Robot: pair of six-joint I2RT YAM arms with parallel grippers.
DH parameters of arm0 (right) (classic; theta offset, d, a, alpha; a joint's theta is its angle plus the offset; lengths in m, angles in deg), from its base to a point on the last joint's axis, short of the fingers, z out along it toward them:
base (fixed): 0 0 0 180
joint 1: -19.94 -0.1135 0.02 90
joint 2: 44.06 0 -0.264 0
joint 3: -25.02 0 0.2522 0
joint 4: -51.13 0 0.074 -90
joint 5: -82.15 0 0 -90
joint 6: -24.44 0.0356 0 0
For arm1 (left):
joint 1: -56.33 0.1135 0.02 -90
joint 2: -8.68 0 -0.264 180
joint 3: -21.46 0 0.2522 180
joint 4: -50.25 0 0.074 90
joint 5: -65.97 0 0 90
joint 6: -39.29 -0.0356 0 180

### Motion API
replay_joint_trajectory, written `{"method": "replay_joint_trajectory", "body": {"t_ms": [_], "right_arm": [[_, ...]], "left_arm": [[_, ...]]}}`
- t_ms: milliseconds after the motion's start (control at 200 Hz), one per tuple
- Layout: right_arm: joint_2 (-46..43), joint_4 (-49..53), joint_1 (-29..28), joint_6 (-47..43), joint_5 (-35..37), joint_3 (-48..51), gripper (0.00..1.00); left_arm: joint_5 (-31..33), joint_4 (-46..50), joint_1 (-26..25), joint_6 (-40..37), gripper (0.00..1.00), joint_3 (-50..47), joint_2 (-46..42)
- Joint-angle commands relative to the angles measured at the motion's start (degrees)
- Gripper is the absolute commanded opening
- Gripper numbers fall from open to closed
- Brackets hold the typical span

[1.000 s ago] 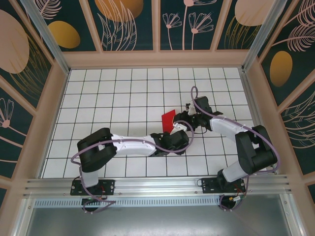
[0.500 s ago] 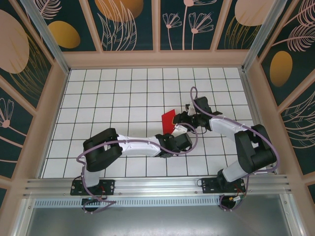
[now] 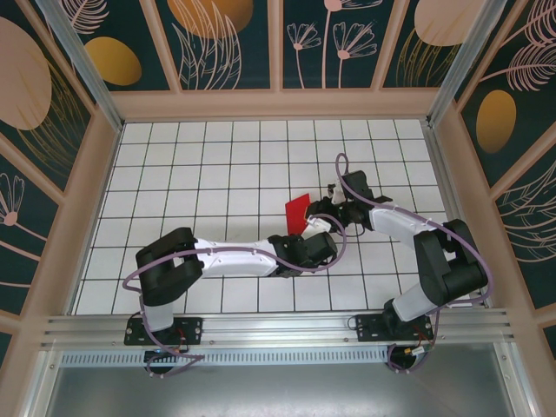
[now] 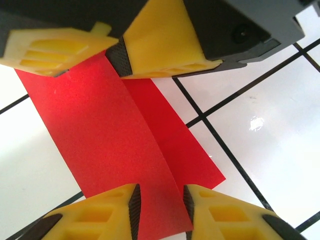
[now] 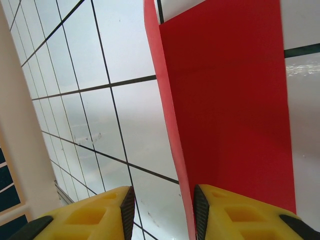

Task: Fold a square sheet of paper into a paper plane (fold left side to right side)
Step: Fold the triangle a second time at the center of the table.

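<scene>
Red and thin, the square sheet of paper [image 3: 298, 211] sits near the middle of the white, black-lined tile worktop [image 3: 217, 174], right where the two arms meet. It is partly doubled over: in the left wrist view a wide upper layer [image 4: 100, 130] overlaps a narrower strip that lies on the tiles.

The left gripper [image 4: 161, 212] has its yellow fingers close together with red paper filling the narrow gap. I cannot tell whether the black pads actually press on it.

The right gripper [image 5: 163, 215] stands spread at the sheet's opposite edge. The paper [image 5: 225, 100] rises along one pad, while bare tile shows between the sheet and the other finger [image 5: 90, 217].
</scene>
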Motion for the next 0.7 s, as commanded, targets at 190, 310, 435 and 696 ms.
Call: {"method": "replay_joint_trajectory", "body": {"t_ms": [190, 310, 435, 696], "right_arm": [[0.21, 1.91, -0.31, -1.21, 0.52, -2.11, 0.40], [-0.37, 1.88, -0.23, -1.58, 0.83, -2.46, 0.42], [-2.97, 0.63, 0.24, -1.58, 1.94, -2.37, 0.51], [-12.60, 0.79, 4.00, -2.22, 4.00, -0.66, 0.78]], "left_arm": [[-0.25, -0.68, -0.34, 0.07, 0.13, -1.45, -1.46], [-1.08, -1.29, -0.32, 0.03, 0.08, -1.90, -1.81], [-3.54, -2.90, -0.19, -0.02, 0.05, -2.89, -2.42], [-11.98, -7.23, 2.34, 1.47, 0.05, -5.76, -4.67]]}}
